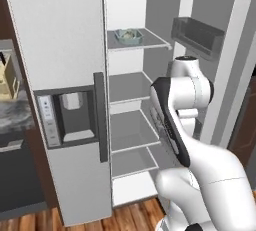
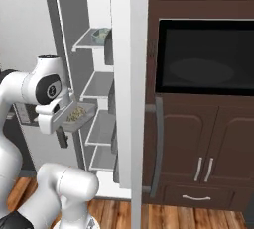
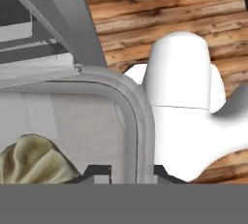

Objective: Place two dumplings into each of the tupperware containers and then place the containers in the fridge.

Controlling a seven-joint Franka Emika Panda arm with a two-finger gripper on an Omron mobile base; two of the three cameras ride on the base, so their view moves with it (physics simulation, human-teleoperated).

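Wooden floorboards (image 3: 169, 9) run under the open fridge (image 1: 65, 75) you face, its right door (image 2: 130, 84) swung wide beside the dark wood cabinets (image 2: 198, 139). White shelves (image 1: 127, 130) step down inside the open compartment, and on the top one you can see the pale blue-teal tupperware container (image 1: 128, 36) sitting with beige lumps in it, too small to count.

Your pincer (image 2: 63, 135) is pressed tight on the rim of the clear greyish tupperware container (image 2: 78, 115), which it holds roughly level in front of the shelves, at about the height of the middle ones, not resting on any of them. From the hand view you look straight along that grip: one dark fingertip (image 3: 97, 172) sits inside the rounded corner wall of the tray and the other just outside it, so the wall is pinched between them. A wrinkled tan dumpling (image 3: 34, 162) lies on the tray floor just beside the inner fingertip. In the right base view, the dumplings (image 2: 75, 114) show as a small speckled heap in the tray; you cannot tell their number from there.
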